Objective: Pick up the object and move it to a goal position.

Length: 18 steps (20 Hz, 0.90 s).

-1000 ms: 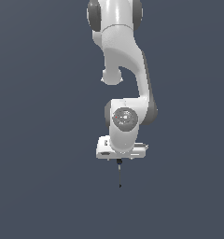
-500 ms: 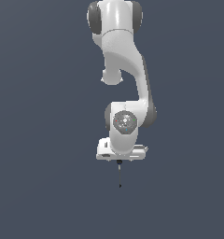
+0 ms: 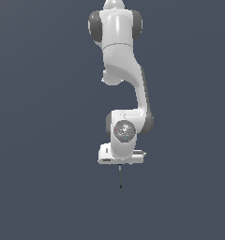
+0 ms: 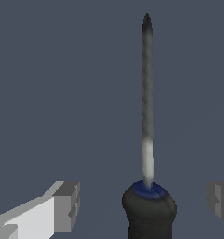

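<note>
jaws apart either side of screwdriver [image 4: 147, 140], handle base cut off, contact unclear

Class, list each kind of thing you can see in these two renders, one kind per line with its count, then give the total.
Robot arm: 1
End effector: 1
End effector fingers: 2
Screwdriver: 1
Total: 5

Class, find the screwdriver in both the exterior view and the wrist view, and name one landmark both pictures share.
Exterior view: screwdriver, thin dark line hanging below the gripper.
Wrist view: screwdriver fills the centre, shaft pointing away from the camera.
Shared landmark: the screwdriver's dark tip, at the end of its shaft.
</note>
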### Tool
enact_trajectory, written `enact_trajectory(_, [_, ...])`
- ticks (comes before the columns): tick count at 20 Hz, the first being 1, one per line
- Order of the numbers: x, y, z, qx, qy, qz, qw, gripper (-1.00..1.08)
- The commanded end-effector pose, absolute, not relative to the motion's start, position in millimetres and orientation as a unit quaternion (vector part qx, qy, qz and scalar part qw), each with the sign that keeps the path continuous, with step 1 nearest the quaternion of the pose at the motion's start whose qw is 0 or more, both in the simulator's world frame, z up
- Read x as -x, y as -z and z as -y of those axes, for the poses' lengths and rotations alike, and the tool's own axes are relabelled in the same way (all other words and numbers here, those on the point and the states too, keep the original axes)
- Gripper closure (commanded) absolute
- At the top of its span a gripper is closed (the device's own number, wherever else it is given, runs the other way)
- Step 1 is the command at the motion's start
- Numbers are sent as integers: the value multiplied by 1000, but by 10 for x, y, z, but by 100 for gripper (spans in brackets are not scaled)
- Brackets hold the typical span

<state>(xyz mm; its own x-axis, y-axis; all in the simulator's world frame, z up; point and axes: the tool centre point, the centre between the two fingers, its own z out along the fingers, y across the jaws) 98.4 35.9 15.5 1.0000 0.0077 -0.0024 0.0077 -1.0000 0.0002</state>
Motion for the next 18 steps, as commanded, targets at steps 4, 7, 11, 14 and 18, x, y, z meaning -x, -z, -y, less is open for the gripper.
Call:
enact_trajectory(4, [-1001, -151, -361, -1000, 0, -4, 0, 108])
enact_trajectory(7, [-1001, -151, -361, -1000, 0, -4, 0, 108])
enact_trajectory(11, [-1001, -151, -361, -1000, 0, -4, 0, 108])
enact_trajectory(14, [-998, -153, -358, -1000, 0, -4, 0, 108])
enact_trajectory(18, [-992, -216, -316, -1000, 0, -4, 0, 108])
